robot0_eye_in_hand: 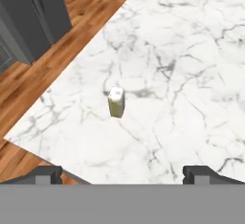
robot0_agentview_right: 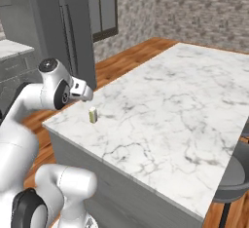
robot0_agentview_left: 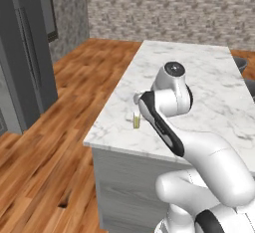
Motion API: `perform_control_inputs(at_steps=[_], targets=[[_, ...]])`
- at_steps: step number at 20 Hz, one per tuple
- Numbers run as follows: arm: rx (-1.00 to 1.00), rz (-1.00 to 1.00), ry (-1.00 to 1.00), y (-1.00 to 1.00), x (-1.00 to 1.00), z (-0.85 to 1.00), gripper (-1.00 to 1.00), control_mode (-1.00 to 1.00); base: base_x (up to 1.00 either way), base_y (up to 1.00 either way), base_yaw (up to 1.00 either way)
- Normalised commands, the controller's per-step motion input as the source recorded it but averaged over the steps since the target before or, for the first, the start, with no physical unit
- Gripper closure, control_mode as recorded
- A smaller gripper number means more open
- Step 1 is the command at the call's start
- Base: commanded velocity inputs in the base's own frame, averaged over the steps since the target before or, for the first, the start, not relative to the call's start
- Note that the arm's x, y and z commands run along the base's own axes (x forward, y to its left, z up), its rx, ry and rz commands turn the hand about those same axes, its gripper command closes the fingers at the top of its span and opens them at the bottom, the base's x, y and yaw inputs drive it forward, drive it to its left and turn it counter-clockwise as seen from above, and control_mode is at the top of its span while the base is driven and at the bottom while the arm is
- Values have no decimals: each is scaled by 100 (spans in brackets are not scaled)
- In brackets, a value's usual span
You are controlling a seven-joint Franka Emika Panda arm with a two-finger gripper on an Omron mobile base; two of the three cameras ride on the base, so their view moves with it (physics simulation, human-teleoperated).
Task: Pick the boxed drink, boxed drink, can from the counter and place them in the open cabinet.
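Step in hand: the approach to the first boxed drink [robot0_eye_in_hand: 116, 102]; nothing is lifted yet and nothing sits in any cabinet, so the task looks to be at its start.
Hand: the hand [robot0_eye_in_hand: 122, 173] hangs above the tabletop [robot0_eye_in_hand: 191, 74], released, its two dark fingertips [robot0_eye_in_hand: 45, 174] spread wide at the lower edge of the hand view, with nothing between them.
Boxed drink, place: it stands upright on the tabletop near the corner closest to the robot, a little in from the edge and apart from the hand; in the left base view the carton [robot0_agentview_left: 136, 121] peeks out just beside the arm's forearm, and in the right base view [robot0_agentview_right: 93, 115] it stands just below and ahead of the wrist.
Next move, as a judgement: lower the hand over the carton, centre it between the fingertips, square the fingers to its flat sides, then clench and lift straight up.
Risk, as a judgement: the carton is small and light, so a skewed descent could tip it or nudge it toward the nearby edge.
Carton, shape and surface: a small rectangular box, cream-white on top, yellowish sides, flat faces, smooth.
Tabletop, material: white marble with grey veins, polished, on a grey base.
Floor [robot0_agentview_left: 45, 167]: warm wood planks.
Wall [robot0_agentview_left: 164, 8]: rough grey stone.
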Motion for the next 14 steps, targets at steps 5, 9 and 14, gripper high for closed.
perform_control_inputs(at_steps=[5,9,14], targets=[[0,0,4,4,27,-43,-100,-100,0,0,0],[-3,0,0,4,31,-42,-100,-100,0,0,0],[-4,0,0,2,33,-37,-100,-100,0,0,0]])
